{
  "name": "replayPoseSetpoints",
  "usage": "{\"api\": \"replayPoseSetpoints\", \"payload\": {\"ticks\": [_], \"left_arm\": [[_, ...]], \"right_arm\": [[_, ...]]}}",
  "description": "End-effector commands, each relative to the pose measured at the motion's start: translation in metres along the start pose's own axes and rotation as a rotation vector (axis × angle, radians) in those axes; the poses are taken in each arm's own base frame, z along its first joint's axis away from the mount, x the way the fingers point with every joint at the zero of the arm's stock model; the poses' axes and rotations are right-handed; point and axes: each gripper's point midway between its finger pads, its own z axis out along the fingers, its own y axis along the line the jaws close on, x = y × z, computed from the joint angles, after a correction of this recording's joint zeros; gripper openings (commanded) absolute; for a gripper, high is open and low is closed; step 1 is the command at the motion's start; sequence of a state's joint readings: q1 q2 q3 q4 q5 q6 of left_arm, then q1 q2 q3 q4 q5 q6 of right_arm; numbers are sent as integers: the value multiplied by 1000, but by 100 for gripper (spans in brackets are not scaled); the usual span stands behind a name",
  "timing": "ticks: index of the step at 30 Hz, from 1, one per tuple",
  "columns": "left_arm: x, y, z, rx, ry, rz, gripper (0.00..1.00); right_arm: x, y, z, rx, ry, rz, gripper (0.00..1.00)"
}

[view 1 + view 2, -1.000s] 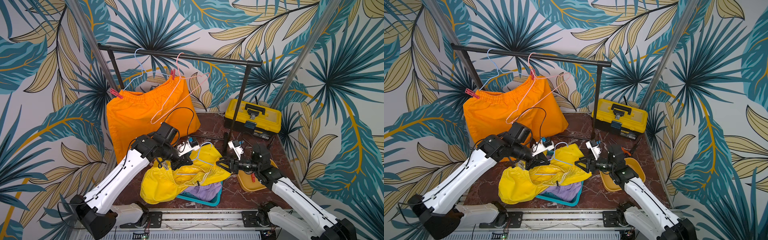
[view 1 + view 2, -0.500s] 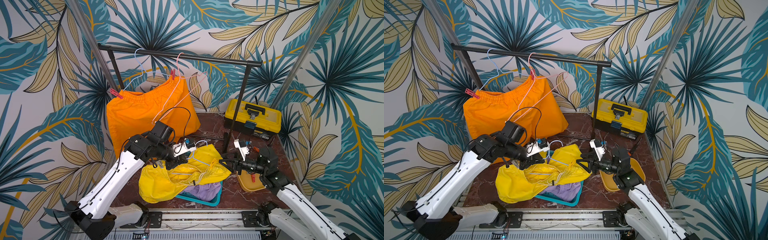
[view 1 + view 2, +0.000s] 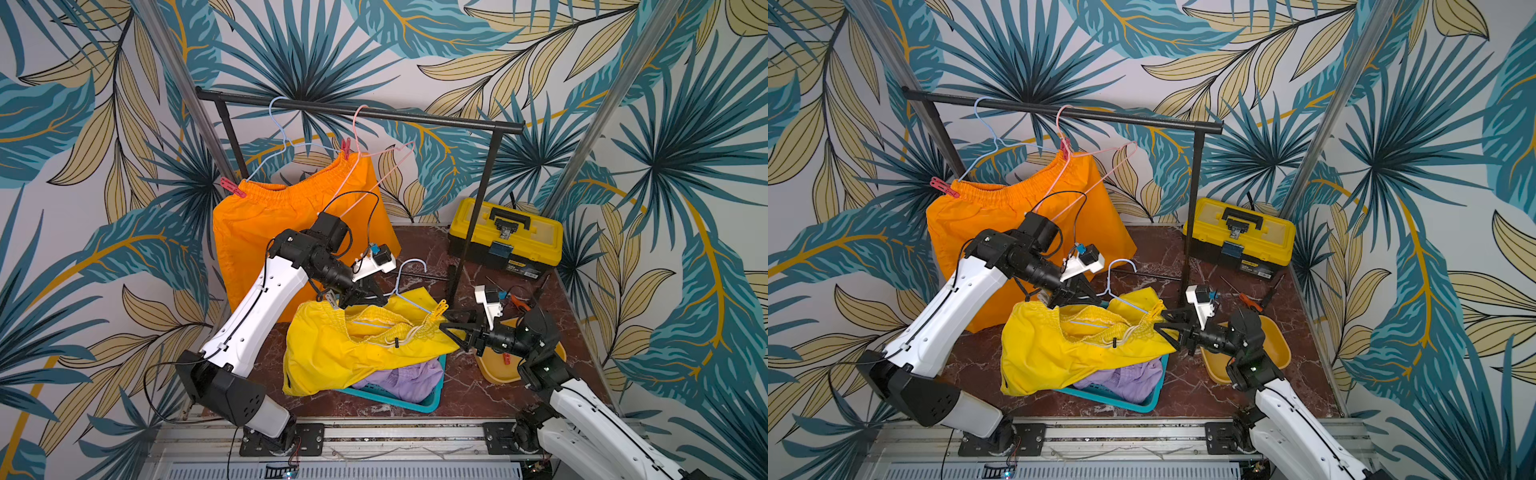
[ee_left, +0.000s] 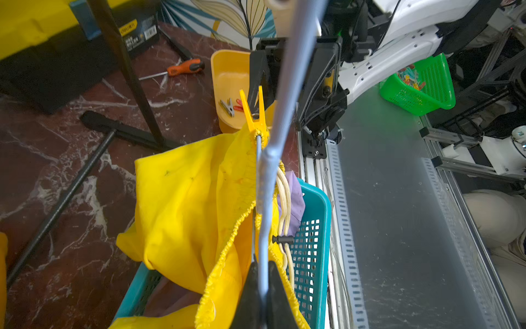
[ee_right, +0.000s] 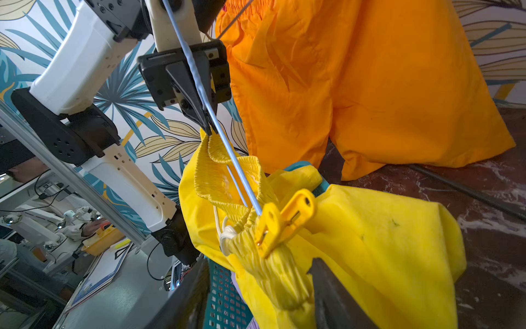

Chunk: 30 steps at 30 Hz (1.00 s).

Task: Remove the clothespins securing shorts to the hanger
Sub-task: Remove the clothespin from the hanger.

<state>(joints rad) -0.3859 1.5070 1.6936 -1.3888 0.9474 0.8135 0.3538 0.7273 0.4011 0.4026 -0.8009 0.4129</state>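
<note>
Yellow shorts [image 3: 353, 345] hang from a pale blue hanger [image 4: 287, 85] over the basket. A yellow clothespin [image 3: 438, 311] [image 5: 284, 225] clamps their bunched waistband to the hanger's end. My left gripper [image 3: 338, 301] [image 4: 263, 263] is shut on the hanger wire at the opposite end. My right gripper [image 3: 446, 326] [image 5: 256, 284] is open, its jaws either side of the waistband just short of that clothespin, touching nothing. Orange shorts [image 3: 299, 224] hang from the rack on another blue hanger, held by two red clothespins [image 3: 230, 189] [image 3: 345, 146]. Lilac shorts [image 3: 403, 378] lie in the basket.
A teal basket [image 3: 399, 405] sits under the yellow shorts. A yellow tray [image 3: 498, 370] by the right arm holds loose clothespins [image 4: 230, 106]. An empty pink hanger [image 3: 374, 166] hangs on the black rack [image 3: 415, 118]. A yellow toolbox [image 3: 505, 237] and a screwdriver [image 3: 519, 301] lie at the back right.
My left gripper has drawn the hanger and yellow shorts up. My right arm has shifted behind its jaws, which stay by the yellow clothespin.
</note>
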Motion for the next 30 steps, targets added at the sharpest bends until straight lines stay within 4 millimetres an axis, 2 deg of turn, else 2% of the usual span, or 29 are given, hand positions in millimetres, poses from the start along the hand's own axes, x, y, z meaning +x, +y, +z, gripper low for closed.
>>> {"api": "replayPoseSetpoints", "payload": {"ticks": [1,4,10,17,27,30], "left_arm": [[-12,-31,-16,66,-129,103,0],[-12,-37,-18,109,-187,122,0],[4,-19,-7,149,-204,55,0],[6,-14,-5,167,-231,63,0],[4,-17,-6,181,-257,79,0],[4,-17,-6,180,-257,79,0]], "right_arm": [[-1,5,-2,-24,-25,-26,58],[-5,11,-2,-55,-23,-40,58],[-19,21,-1,-78,-22,-76,58],[-36,40,5,-205,-28,-55,57],[-40,35,14,-244,-35,-23,53],[-41,34,16,-248,-37,-20,46]]}}
